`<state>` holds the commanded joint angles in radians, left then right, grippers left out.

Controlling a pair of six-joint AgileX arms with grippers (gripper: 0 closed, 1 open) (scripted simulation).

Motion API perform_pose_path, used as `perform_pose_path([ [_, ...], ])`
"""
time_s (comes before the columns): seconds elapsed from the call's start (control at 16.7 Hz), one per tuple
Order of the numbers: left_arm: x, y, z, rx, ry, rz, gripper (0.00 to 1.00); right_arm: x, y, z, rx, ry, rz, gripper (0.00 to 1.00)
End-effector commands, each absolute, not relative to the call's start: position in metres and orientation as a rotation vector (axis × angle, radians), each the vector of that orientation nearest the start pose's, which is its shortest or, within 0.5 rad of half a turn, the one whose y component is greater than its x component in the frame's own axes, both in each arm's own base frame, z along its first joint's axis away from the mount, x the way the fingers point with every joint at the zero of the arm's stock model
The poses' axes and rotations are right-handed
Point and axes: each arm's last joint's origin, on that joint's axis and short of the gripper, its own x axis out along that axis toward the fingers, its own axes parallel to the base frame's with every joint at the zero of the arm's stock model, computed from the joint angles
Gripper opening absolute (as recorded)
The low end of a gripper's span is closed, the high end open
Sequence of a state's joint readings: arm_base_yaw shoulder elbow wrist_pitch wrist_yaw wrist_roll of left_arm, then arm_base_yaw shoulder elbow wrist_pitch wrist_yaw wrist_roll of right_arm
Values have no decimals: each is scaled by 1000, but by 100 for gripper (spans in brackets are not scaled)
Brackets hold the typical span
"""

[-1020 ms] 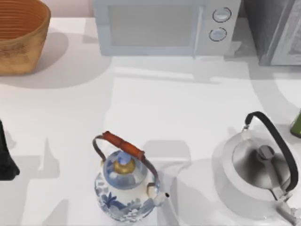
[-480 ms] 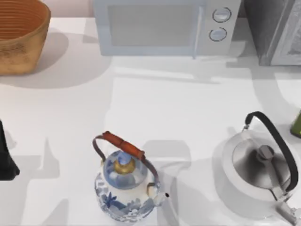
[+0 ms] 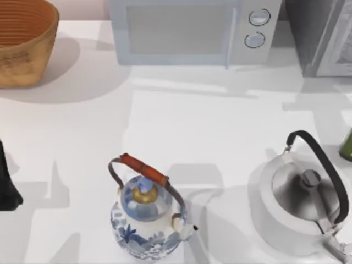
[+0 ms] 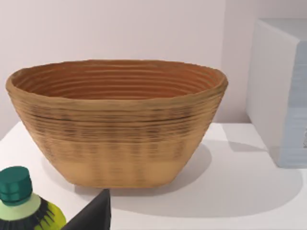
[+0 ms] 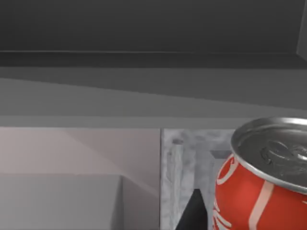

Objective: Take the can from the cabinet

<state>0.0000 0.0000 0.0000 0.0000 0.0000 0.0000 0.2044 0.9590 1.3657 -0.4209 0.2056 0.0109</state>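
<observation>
The red can (image 5: 259, 187) with a silver top stands upright inside the grey cabinet (image 3: 322, 36), which sits at the table's back right corner. In the right wrist view the can is very close, and a dark part of my right gripper (image 5: 194, 213) shows just beside it. I cannot tell whether they touch. Dark shelf boards run above the can. My left arm (image 3: 6, 184) is parked at the table's left edge.
A white microwave (image 3: 192, 30) stands at the back middle and a woven basket (image 3: 22, 41) at the back left. A blue-and-white teapot (image 3: 146, 220) and a steel kettle (image 3: 302, 201) stand at the front. A green bottle (image 3: 346, 144) is at the right edge.
The shadows on the table in front of the cabinet have shifted slightly. The kettles, basket and left arm have not moved.
</observation>
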Motion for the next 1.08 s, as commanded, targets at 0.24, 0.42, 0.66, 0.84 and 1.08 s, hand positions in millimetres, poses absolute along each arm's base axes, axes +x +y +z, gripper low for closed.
perform_pose_path([
  [0.24, 106, -1, 160, 0, 0, 0, 100, 143, 19, 373, -12, 71, 12, 0],
  [0.42, 106, -1, 160, 0, 0, 0, 100, 125, 10, 293, -10, 104, 10, 0],
  [0.66, 106, -1, 160, 0, 0, 0, 100, 110, 3, 210, -2, 73, 6, 0],
  [0.84, 106, -1, 160, 0, 0, 0, 100, 106, 0, 174, 0, 24, 2, 0],
  [1.08, 106, -1, 160, 0, 0, 0, 100, 106, -1, 160, 0, 0, 0, 0],
])
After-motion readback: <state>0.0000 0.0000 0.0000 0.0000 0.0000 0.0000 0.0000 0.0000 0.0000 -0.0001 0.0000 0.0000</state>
